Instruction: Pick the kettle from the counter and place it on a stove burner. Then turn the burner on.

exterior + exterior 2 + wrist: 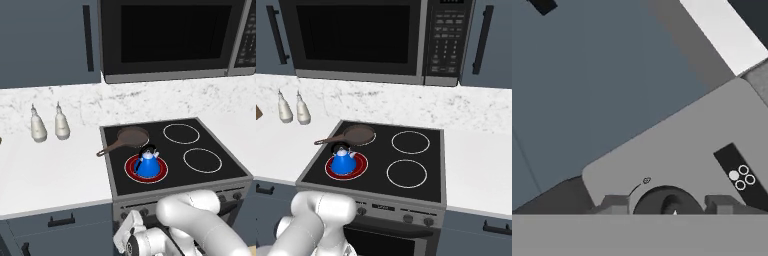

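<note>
Kitchen, one wall. Counter: white slab, pale marbled backsplash behind, grey-blue drawer fronts with dark handles below; it runs on both sides of the stove. Cooktop: black glass, four circles. Burner, front left: glowing red, two rings. Kettle: blue, black handle and knob, upright on the red burner and roughly centred on it; in the right base view it sits at on the same red circle. Pan: dark brown, on the rear left circle, just behind the kettle, handle pointing out over the cooktop's left edge toward the counter. Two white rings on the right side, front and rear, bare. Two cream bottles: upright, side by side on the counter left of the stove, near the backsplash. Microwave: dark, mounted above the stove, keypad on its right. Grey-blue cupboards flank it. Stove front: grey control panel with a row of knobs under the cooktop edge. Gripper: low at the panel, its two tips standing on either side of a dark round knob; whether they press on it cannot be told. A small burner diagram is beside the knob.
</note>
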Tool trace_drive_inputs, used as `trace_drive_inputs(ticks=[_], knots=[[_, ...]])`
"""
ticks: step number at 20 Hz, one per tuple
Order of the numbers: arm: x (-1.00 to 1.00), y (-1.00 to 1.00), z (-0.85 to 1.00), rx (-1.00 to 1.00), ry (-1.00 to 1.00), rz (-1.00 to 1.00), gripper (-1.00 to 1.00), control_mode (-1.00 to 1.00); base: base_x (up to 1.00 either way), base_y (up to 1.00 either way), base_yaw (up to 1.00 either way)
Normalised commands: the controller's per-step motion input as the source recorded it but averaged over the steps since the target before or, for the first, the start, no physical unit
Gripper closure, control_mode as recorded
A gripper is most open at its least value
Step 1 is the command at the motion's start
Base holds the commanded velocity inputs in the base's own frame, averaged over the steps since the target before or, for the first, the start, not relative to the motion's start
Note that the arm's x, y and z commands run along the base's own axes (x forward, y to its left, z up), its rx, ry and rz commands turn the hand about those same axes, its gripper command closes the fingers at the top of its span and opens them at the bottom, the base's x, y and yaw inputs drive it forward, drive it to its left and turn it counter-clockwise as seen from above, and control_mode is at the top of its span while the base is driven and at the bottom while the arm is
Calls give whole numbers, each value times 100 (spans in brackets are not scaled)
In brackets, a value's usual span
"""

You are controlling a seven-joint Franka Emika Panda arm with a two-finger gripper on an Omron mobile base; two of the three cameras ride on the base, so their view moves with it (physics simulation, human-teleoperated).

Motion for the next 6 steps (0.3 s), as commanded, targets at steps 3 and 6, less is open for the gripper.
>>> trace_drive_inputs(ticks=[3,6], knots=[[0,19,0,-52,15,26,100,-100,0,0,0],[0,15,0,-37,12,17,100,-100,0,0,0]])
